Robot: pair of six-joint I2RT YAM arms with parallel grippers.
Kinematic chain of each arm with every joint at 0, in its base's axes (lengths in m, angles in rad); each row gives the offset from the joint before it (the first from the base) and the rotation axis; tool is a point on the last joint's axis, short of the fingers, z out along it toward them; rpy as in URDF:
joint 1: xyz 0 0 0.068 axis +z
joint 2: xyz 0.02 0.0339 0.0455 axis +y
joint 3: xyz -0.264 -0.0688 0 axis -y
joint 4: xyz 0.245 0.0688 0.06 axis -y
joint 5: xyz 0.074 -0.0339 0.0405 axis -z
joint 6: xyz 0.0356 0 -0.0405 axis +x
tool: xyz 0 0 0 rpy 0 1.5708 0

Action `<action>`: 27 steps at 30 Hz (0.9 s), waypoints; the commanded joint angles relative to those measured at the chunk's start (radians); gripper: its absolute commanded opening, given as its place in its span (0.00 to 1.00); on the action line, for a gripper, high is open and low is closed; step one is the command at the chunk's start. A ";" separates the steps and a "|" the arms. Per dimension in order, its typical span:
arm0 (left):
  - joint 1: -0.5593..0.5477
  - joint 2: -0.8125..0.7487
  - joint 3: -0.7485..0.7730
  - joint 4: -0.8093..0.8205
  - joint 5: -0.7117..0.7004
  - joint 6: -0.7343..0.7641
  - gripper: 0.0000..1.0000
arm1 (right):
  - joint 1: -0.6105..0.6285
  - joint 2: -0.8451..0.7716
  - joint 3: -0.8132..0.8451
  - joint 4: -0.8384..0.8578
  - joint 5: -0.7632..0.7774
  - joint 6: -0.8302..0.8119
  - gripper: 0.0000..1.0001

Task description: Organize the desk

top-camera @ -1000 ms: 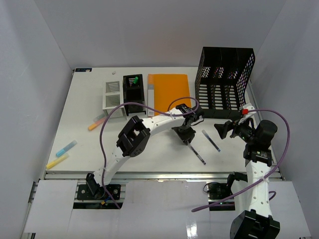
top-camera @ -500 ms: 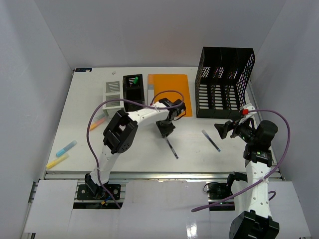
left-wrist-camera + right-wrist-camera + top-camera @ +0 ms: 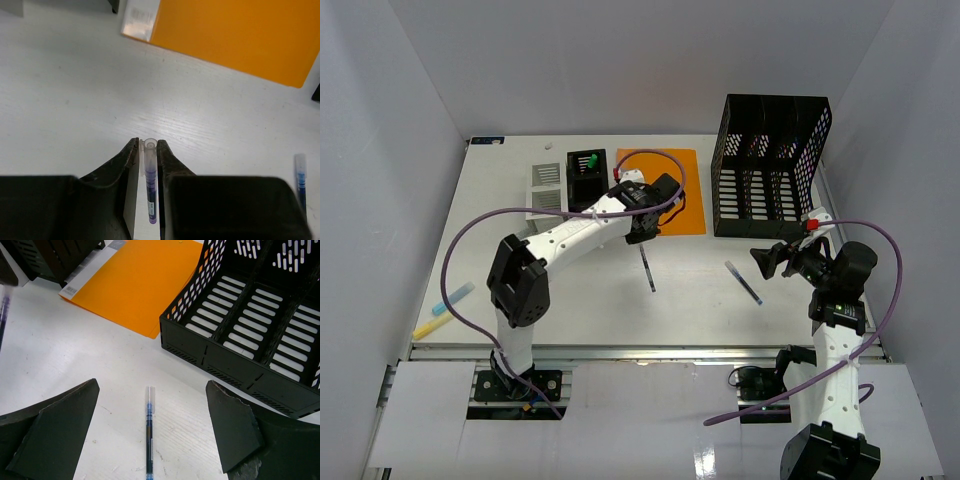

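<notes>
The white desk (image 3: 700,300) holds two pens. My left gripper (image 3: 645,238) is shut on the capped end of a purple pen (image 3: 150,180). The rest of that pen (image 3: 648,270) trails toward the near edge, low over the desk. My right gripper (image 3: 765,262) is open and empty. In the right wrist view it (image 3: 151,390) hovers above a blue pen (image 3: 149,432), which lies on the desk between the wide-apart fingers. The blue pen also shows in the top view (image 3: 744,283) and in the left wrist view (image 3: 300,180).
A black slotted file organizer (image 3: 770,165) stands at the back right. An orange folder (image 3: 668,192) lies flat beside it. A black pen holder (image 3: 586,176) and grey vented trays (image 3: 546,190) are at the back left. Highlighters (image 3: 445,310) lie near the left front edge.
</notes>
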 commanded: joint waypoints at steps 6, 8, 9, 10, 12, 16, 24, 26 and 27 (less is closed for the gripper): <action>0.006 -0.204 0.043 0.032 -0.477 0.160 0.04 | -0.005 0.008 0.009 0.040 -0.018 -0.012 0.94; 0.024 -0.237 0.043 0.055 -0.569 0.215 0.04 | -0.005 0.009 0.009 0.040 -0.019 -0.013 0.94; 0.049 -0.267 0.024 0.146 -0.603 0.273 0.04 | -0.005 0.010 0.008 0.040 -0.021 -0.013 0.94; 0.074 -0.298 -0.005 0.241 -0.625 0.339 0.04 | -0.005 0.012 0.007 0.040 -0.023 -0.013 0.94; 0.117 -0.352 -0.069 0.385 -0.645 0.450 0.04 | -0.005 0.014 0.007 0.040 -0.024 -0.014 0.94; 0.221 -0.465 -0.251 0.824 -0.664 0.781 0.04 | -0.005 0.017 0.007 0.040 -0.027 -0.015 0.94; 0.356 -0.480 -0.502 1.547 -0.603 1.318 0.06 | -0.005 0.022 0.003 0.046 -0.035 -0.013 0.94; 0.375 -0.451 -0.510 1.569 -0.583 1.323 0.06 | -0.005 0.023 0.004 0.045 -0.032 -0.014 0.94; 0.384 -0.436 -0.514 1.578 -0.575 1.320 0.07 | -0.005 0.025 0.004 0.045 -0.030 -0.017 0.94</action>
